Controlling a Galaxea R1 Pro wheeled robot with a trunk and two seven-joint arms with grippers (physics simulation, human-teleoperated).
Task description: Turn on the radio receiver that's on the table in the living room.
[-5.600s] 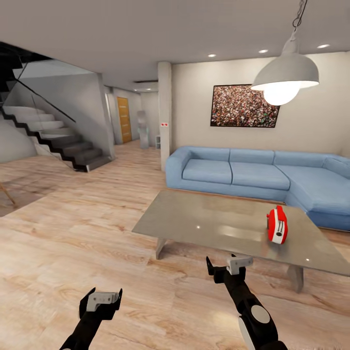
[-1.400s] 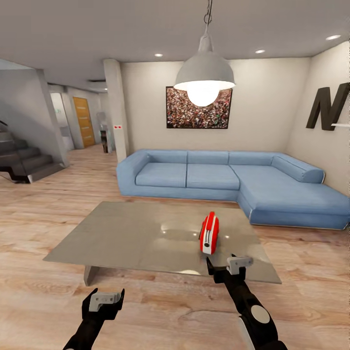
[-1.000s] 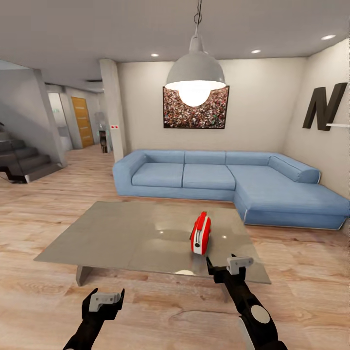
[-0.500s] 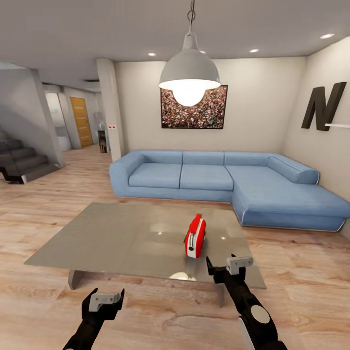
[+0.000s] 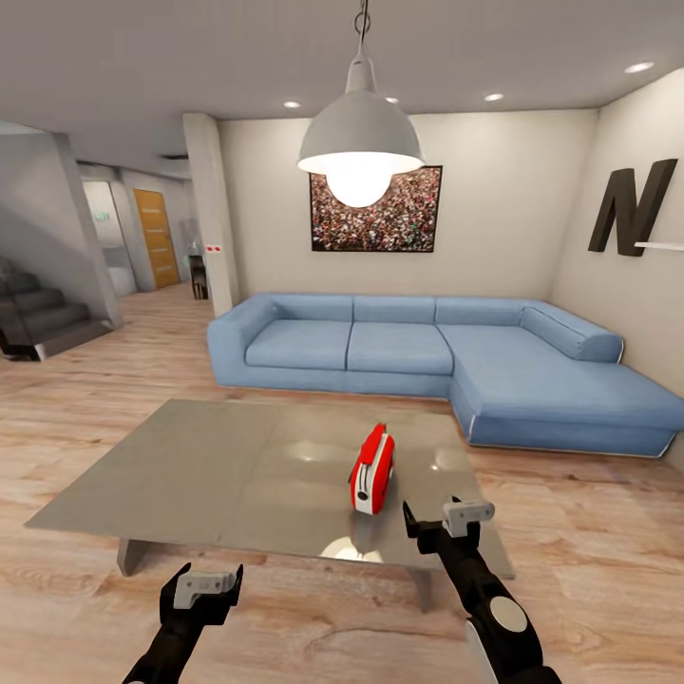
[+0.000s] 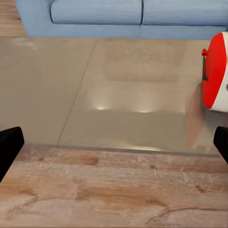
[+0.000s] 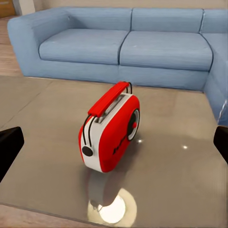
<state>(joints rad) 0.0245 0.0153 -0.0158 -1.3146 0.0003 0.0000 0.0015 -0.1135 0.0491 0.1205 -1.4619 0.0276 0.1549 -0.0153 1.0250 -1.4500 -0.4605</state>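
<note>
Radio (image 5: 371,469) stands upright on the grey worktop (image 5: 190,475), toward its right end and nearer the front edge than the sofa (image 5: 437,361) side. In the right wrist view the radio (image 7: 110,134) shows its red face, round dial, a dark knob on the white end and a wire handle on top.

Step in hand: approach. No contact has been made.

Right pincer (image 5: 445,525) hangs at the front edge of the worktop, near the radio but apart from it, fingers spread wide. Left pincer (image 5: 201,589) hangs lower, over the wood floor short of the worktop, also spread and holding nothing.

Next move, as judged: the right arm must reach forward over the worktop edge and bring a fingertip onto the radio's control. Which part is the switch cannot be told; the dark end knob and the dial are the candidates. A light press is called for, since the radio stands on a narrow base and could tip.
</note>
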